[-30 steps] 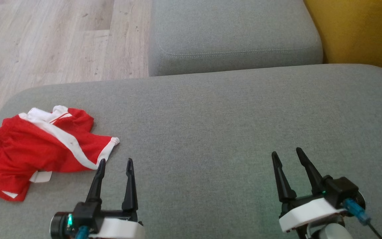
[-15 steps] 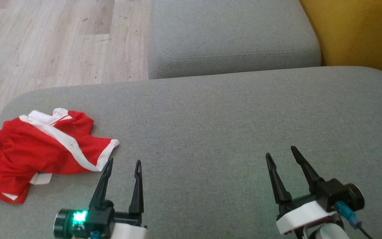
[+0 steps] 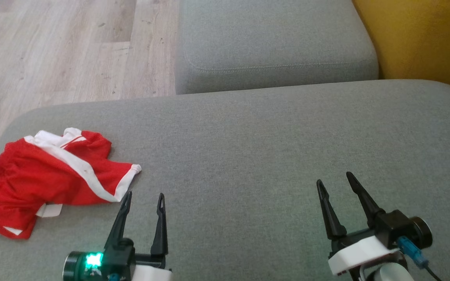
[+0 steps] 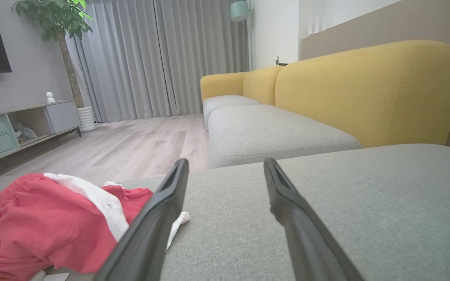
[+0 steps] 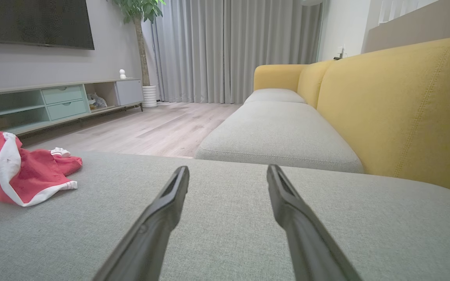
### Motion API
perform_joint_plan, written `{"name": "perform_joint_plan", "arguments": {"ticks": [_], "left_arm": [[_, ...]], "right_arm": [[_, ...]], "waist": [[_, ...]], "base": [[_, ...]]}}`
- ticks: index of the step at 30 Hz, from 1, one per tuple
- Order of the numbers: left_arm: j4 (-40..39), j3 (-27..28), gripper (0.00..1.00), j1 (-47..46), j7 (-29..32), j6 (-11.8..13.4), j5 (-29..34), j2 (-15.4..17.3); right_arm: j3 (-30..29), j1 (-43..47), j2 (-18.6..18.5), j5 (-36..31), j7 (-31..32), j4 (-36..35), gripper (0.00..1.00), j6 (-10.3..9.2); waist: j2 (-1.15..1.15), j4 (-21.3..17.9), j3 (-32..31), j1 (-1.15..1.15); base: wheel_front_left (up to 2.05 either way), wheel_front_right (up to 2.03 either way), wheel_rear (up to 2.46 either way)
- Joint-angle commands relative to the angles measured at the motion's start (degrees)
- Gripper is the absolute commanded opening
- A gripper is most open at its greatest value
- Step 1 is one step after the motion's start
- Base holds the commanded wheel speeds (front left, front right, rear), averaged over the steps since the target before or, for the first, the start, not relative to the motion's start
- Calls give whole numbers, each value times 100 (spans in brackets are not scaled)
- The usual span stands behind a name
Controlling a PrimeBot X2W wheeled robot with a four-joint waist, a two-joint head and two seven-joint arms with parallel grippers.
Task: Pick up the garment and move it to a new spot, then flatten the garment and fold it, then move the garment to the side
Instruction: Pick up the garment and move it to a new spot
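The garment (image 3: 49,179), red with white bands, was found crumpled at the near left end of the large grey cushion (image 3: 256,148), close to the cushion's rounded left corner. Its left margin was cut off by the edge of the head view, and its folds were piled over one another, so its kind and full outline could not be established. A small white patch (image 3: 50,209), possibly a label, was seen protruding from beneath its near edge; no print could be read.

The left gripper (image 3: 145,193) was observed with its jaws parted and nothing between them, its fingertips just to the near right of the garment's white-edged corner. Whether the cloth was touched could not be told. In the left wrist view, part of the garment was hidden by one finger (image 4: 150,230). The right gripper (image 3: 334,178) was likewise recorded spread wide and empty, over bare cushion well to the right of the garment. Both gripper bodies were cut off by the bottom edge of the head view.

A second grey cushion (image 3: 275,39) was noted at the far side, wooden floor (image 3: 53,50) to the far left, and a yellow backrest (image 3: 424,35) to the far right.
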Motion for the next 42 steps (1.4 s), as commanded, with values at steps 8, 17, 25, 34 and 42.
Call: {"name": "perform_joint_plan", "arguments": {"ticks": [8, 17, 25, 34, 42], "left_arm": [[-45, 223, 100, -196, -55, 136, -78, 19], [0, 260, 100, -223, -55, 205, -189, 19], [-61, 394, 100, -264, -55, 298, -130, 19], [-20, 460, 100, -264, -55, 261, -121, 19], [-48, 507, 100, -249, -55, 251, -117, 19]], "right_arm": [[76, -261, -51, -29, -62, -63, 100, 23], [114, -248, -51, -46, -62, -75, 100, 23], [171, -236, -51, 6, -62, -129, 100, 23], [170, -287, -51, 12, -62, -134, 100, 23], [163, -321, -51, -7, -62, -146, 100, 23]], "waist": [[0, 79, -33, 0], [0, 413, 40, 0], [0, 1155, 114, 0], [0, 1993, 145, 0], [0, 2573, 230, 0]], "base": [[0, 0, 0], [0, 0, 0], [0, 0, 0], [0, 0, 0], [0, 0, 0]]}}
